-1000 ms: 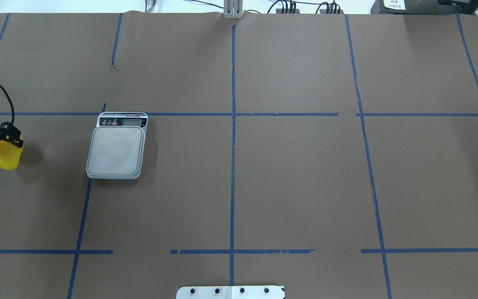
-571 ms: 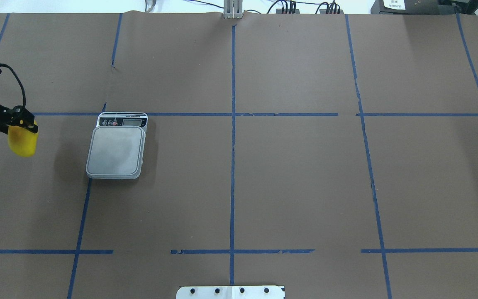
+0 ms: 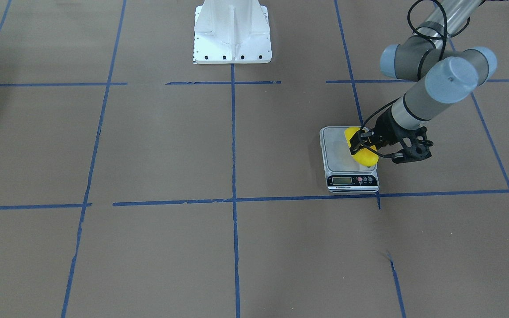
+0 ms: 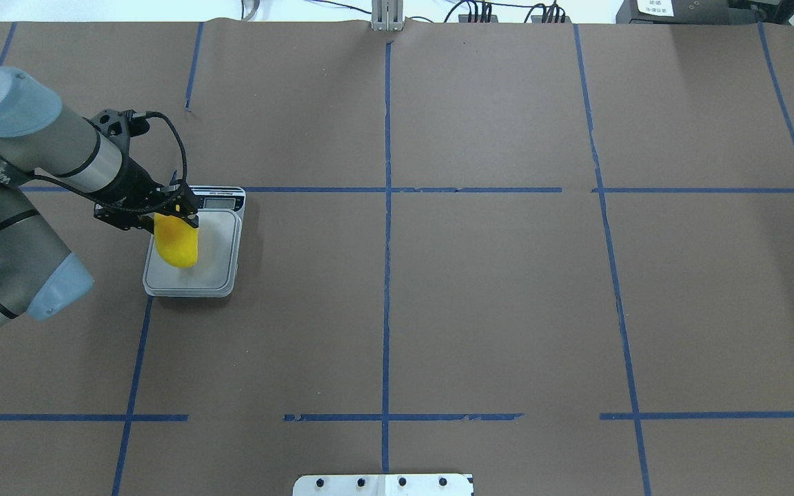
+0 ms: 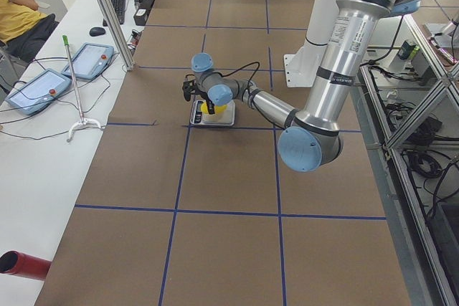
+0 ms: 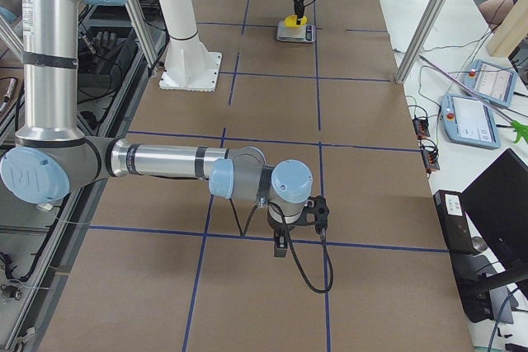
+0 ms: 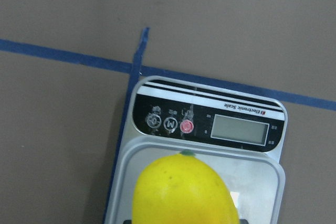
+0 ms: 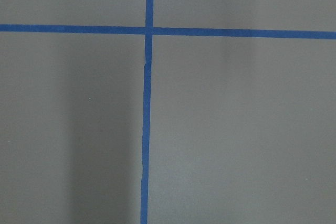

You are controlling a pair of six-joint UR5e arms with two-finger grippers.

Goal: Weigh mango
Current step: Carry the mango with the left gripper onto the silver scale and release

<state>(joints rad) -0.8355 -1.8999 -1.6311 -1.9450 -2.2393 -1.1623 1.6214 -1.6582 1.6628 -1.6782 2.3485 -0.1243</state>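
A: What is the work surface covered with?
B: The table is covered with brown paper, which is divided into large rectangles by blue tape lines. Small tears are seen along some of the lines. A white pedestal is bolted down at the robot's edge.

A: Where is the mango found?
B: The mango is held over the platform of the scale, on the robot's left half of the table. It hangs below the fingers, toward the platform's left side. Whether it touches the platform cannot be told. The scale's display is turned away from the robot, and no digits can be read on it.

A: How are the pincers set?
B: The left gripper is closed on the mango's upper end, with a finger pressed to each side. The right gripper is seen only from a side camera, high over bare paper and well apart from the scale. How far it is parted cannot be told.

A: And the room?
B: A white bench is set along the far side of the table. Two tablet-like pendants, a keyboard and a mouse are laid on it. A seated person in a yellow shirt is partly seen. An aluminium post is fixed at the table's edge.
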